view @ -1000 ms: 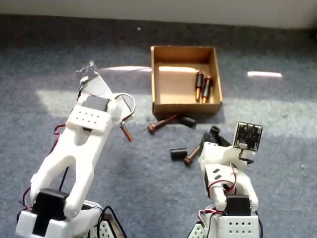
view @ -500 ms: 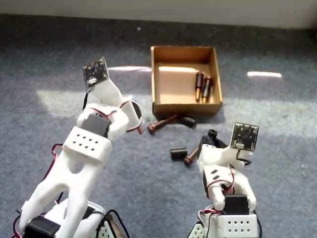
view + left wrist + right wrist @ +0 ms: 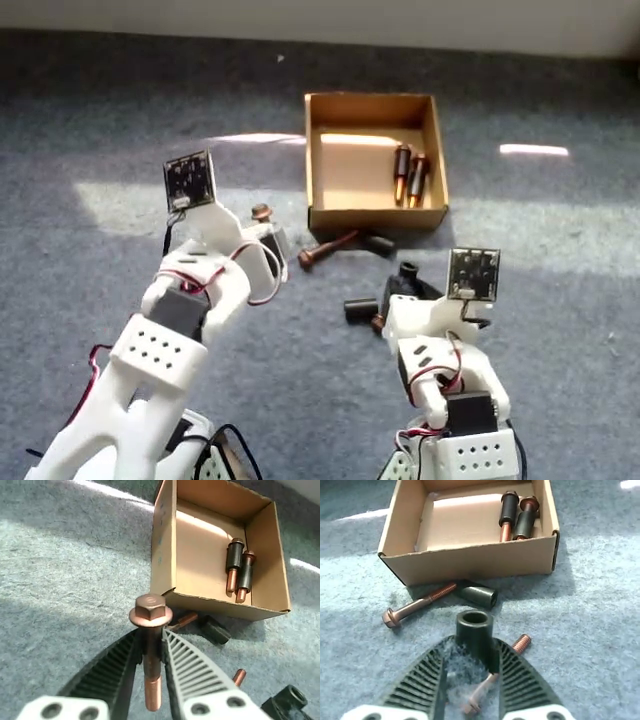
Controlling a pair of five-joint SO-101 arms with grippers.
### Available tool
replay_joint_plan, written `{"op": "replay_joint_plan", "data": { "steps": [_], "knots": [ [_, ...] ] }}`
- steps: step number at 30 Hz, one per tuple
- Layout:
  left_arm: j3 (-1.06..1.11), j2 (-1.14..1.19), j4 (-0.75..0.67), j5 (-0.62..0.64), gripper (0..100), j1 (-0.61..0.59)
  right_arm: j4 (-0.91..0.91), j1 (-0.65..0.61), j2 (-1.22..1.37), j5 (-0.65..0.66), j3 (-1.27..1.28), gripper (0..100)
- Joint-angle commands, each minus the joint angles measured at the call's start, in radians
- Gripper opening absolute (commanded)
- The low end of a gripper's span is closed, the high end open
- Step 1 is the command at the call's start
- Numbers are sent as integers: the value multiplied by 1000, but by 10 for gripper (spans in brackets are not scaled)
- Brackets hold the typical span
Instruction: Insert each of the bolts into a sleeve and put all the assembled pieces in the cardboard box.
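- Copper-coloured flanged hex bolt (image 3: 151,655): pinched by the shank betw. the left fingers (image 3: 189,666), head up, threaded end down. Held above the table, just off the front-left corner of the open brown cardboard box (image 3: 375,218) (front = wall facing the arms).
- Black cylindrical sleeve (image 3: 475,629): clamped betw. the right fingers (image 3: 520,678), bore facing up, out in front of the box's right half.
- Inside the box: two assembled bolt-and-sleeve pieces (image 3: 408,173), side by side near its right wall.
- Loose on the grey carpeted table (image 3: 560,330):
  - second copper bolt (image 3: 416,606) and second black sleeve (image 3: 480,596), both just beside the box's front wall
  - third black sleeve (image 3: 360,308) and third copper bolt (image 3: 519,644), farther out from that wall, by the right fingers
- Step, as I read it: both parts are gripped and mating comes next. 2 pairs boxed, 3 to go.
- Next move prob. needs the bolt tip brought over the sleeve's bore, axes lined up, then a straight push in. The grip sits just below the head, so the fingers may foul the sleeve before the head seats. A regrip looks likely.
- Hard to make out:
  - the third bolt is partly hidden by the right arm and fingers
  - can't tell if the second bolt's tip touches or enters the second sleeve
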Motion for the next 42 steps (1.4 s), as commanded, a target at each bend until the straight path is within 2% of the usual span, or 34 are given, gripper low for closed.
{"op": "replay_joint_plan", "data": {
  "steps": [1, 3, 7, 10, 20, 27, 30, 34, 40, 42],
  "knots": [
    [21, -145, -40, -38, 5, 15, -35, -21, -16, 14, -15, 5],
    [41, -200, -51, -52, 5, 18, -35, -35, -16, 35, -7, 5],
    [124, -323, -143, -95, 5, 12, -35, -145, -16, 117, -7, 5],
    [200, -423, -206, -121, 5, 12, -45, -189, -16, 124, -7, 5],
    [341, -676, -333, -155, 5, 21, -320, -217, -16, 130, 107, 5],
    [348, -687, -459, -155, 6, 28, -521, -318, -16, 160, 194, 5],
    [349, -687, -463, -236, 6, 96, -555, -334, -16, 216, 223, 5],
    [390, -696, -477, -356, 6, 199, -558, -341, -16, 219, 236, 5],
    [458, -696, -568, -404, 6, 211, -516, -389, -15, 224, 236, 5],
    [463, -696, -586, -427, 6, 211, -515, -386, -15, 261, 236, 5]
  ]
}}
